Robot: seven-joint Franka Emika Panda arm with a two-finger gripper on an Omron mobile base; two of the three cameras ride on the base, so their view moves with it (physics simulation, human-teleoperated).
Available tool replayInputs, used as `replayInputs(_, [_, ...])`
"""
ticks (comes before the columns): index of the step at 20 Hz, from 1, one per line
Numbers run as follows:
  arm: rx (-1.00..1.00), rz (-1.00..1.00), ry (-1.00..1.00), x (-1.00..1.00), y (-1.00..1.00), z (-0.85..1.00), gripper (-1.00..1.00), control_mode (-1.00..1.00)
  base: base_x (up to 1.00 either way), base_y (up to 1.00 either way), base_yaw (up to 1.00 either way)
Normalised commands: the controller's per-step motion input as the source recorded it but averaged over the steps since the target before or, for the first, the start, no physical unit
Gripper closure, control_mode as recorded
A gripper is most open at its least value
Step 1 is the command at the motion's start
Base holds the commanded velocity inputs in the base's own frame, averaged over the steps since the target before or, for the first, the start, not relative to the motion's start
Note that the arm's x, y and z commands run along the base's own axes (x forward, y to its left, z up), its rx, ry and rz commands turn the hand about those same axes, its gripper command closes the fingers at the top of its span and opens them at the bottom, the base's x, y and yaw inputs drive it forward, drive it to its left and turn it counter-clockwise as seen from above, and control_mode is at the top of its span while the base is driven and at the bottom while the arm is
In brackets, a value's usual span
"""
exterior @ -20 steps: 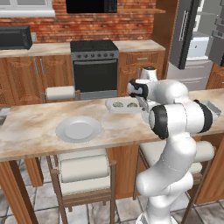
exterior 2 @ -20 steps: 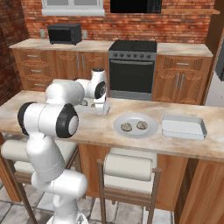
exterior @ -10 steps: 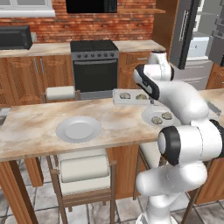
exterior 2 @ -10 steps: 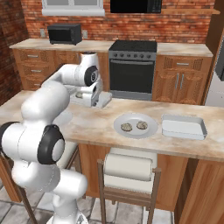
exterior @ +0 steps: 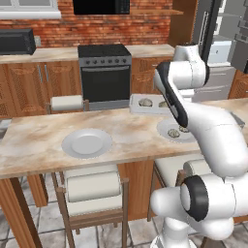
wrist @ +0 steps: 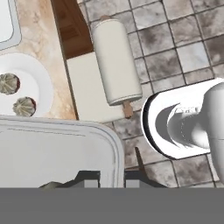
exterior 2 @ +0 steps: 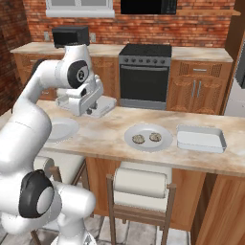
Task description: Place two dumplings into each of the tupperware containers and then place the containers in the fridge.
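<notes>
My gripper is shut on the rim of one tupperware container, held just above the counter's far edge. Two dumplings lie in it. Another two dumplings sit on a round white plate in the middle of the counter. The second tupperware container rests to the right of that plate with nothing in it. The fridge stands open at the back right, its white inside showing.
Another round white plate sits on the left of the counter. Stools stand along its near side. A black oven and wooden cabinets line the brick back wall.
The arm has swung its elbow down and back, and the held container with its two dumplings has risen a little off the counter and shifted slightly sideways.
</notes>
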Motion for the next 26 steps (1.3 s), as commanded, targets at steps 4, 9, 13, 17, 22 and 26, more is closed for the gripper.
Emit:
replayInputs(4, [-0.01,-0.02,0.00,-0.98,0.00,0.44,1.00,-1.00,0.00,0.00,0.00])
replayInputs(9, [0.00,0.00,0.00,-0.58,0.00,0.15,1.00,-1.00,0.00,0.00,0.00])
replayInputs(13, [0.00,0.01,0.00,-0.03,-0.22,0.04,1.00,-1.00,0.00,0.00,0.00])
replayInputs(17, [0.00,0.05,0.00,-0.13,-0.15,0.00,1.00,-1.00,0.00,0.00,0.00])
replayInputs(22, [0.00,0.07,0.00,-0.08,0.00,0.00,1.00,-1.00,0.00,0.00,0.00])
replayInputs(26, [0.00,0.05,0.00,0.00,0.01,0.00,1.00,1.00,0.00,0.00,0.02])
